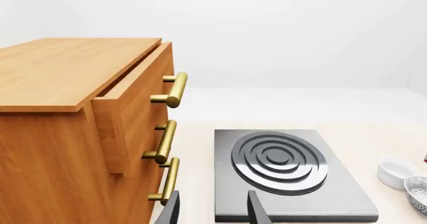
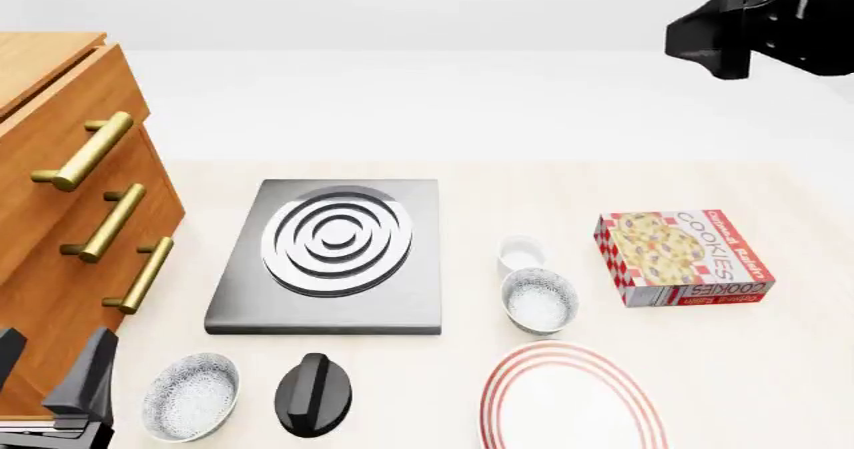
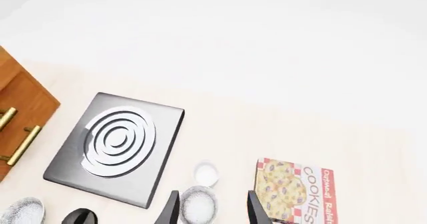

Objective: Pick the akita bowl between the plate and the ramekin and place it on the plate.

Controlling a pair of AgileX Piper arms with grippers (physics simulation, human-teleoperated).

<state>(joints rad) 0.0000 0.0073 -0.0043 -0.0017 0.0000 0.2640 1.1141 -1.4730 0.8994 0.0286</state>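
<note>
The small round akita bowl (image 2: 539, 300), white inside w/ fine grey-black speckling, sits on the pale beige surface (image 2: 747, 359) btwn the small plain white ramekin (image 2: 521, 255) and the large flat white plate w/ thin red rings (image 2: 571, 399). Ramekin is just behind it, nearly touching; the plate's rim is just in front, cut off by the bottom edge of the front view. Bowl is upright, nothing in it.

A look-alike speckled bowl (image 2: 191, 396) sits at front left, just beside a black knob-shaped object (image 2: 314, 393). Behind those lies a flat grey stove burner slab w/ concentric silver rings (image 2: 335, 252). To the left stands a wooden drawer cabinet w/ brass bar handles (image 2: 80, 209); in the left wrist view its top drawer is pulled out a bit. Right of the ramekin lies a red-and-white cookie box (image 2: 682, 257), flat, label up.

Left gripper (image 2: 47, 369) is low at the front-left corner, near the cabinet; its two dark fingers stand apart w/ nothing btwn them. Left wrist view looks over the burner, w/ ramekin and bowl at the frame edge.

Right gripper (image 3: 212, 209) is high above the surface; front view shows only the arm's dark body at top right. In the right wrist view its fingers are spread, empty, and the akita bowl appears btwn them far below, ramekin and cookie box close by
</note>
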